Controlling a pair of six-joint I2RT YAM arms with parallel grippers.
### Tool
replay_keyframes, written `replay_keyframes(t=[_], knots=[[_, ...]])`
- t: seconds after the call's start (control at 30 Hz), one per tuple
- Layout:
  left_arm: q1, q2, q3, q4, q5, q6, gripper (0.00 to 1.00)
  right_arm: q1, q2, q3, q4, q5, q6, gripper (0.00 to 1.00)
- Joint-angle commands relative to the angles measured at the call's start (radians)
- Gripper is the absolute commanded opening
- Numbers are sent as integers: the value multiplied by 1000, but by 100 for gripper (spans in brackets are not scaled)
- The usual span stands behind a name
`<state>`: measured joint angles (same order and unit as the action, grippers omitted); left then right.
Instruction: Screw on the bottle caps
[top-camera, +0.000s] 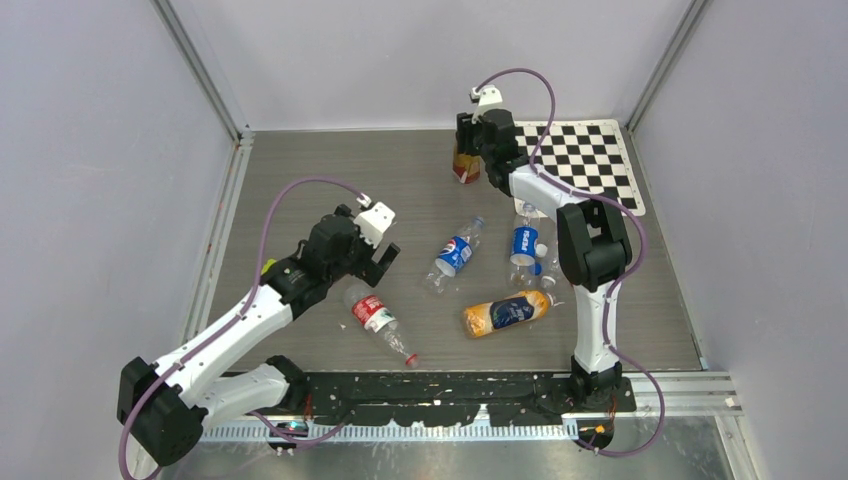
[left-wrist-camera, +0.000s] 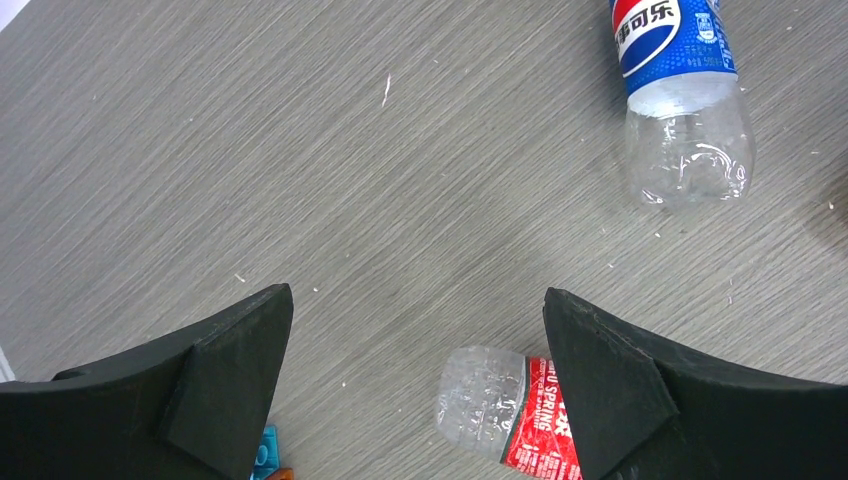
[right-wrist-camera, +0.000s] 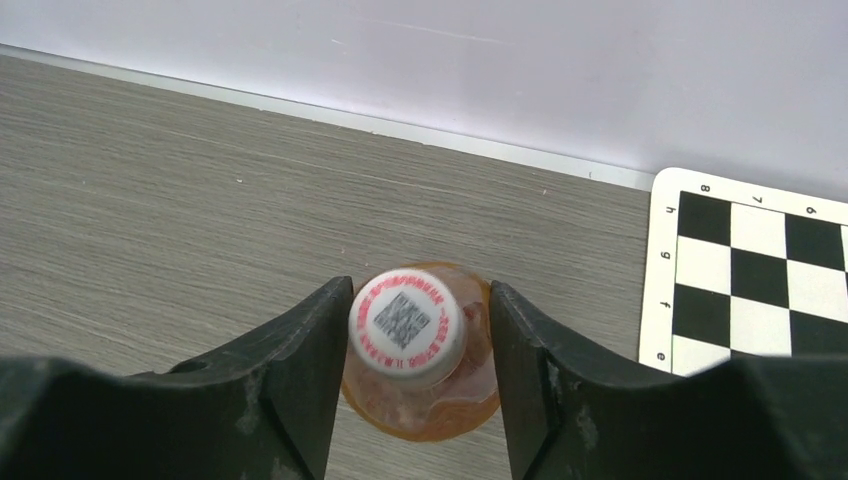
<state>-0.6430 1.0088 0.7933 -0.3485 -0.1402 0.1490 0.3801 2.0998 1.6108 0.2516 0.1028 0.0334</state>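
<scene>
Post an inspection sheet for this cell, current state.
Surface: grey wood-grain table, white specks.
Job's things: white cap sits on upright orange bottle; red-label bottle, two Pepsi bottles and lying orange bottle loose.
Clutter: checkerboard sheet.
Grippers: left tool open, empty; right tool astride the cap, gap on one side.
Cables: purple cable, one per arm.
Surroundings: plain walls.

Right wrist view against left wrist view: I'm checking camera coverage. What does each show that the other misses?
Only right wrist: a white cap on an upright orange bottle between the fingers of the right gripper, plus the checkerboard. Only left wrist: the open left gripper, a lying red-label bottle and a blue-label bottle. Both: the grey table.
</scene>
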Motion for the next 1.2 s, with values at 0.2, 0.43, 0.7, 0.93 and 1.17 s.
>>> replay_keyframes(t=[0.2,0.43,0.7,0.93,1.17], knots=[[5,-28,-7,36,15,17,100,5,-19,10,-7,12,9,70],[5,-33,-5,35,39,5,100,2,-115,-24,-37,92,-12,80],[4,38,74,-84,135,-95,100,2,-375,-135,-224,181,21,83],[4,46,175,-271,183,-130,100,2,-687,-256,-561,321,189,89],[3,-111,113,-413,330,188,100,0,-992,-395,-751,295,329,93]])
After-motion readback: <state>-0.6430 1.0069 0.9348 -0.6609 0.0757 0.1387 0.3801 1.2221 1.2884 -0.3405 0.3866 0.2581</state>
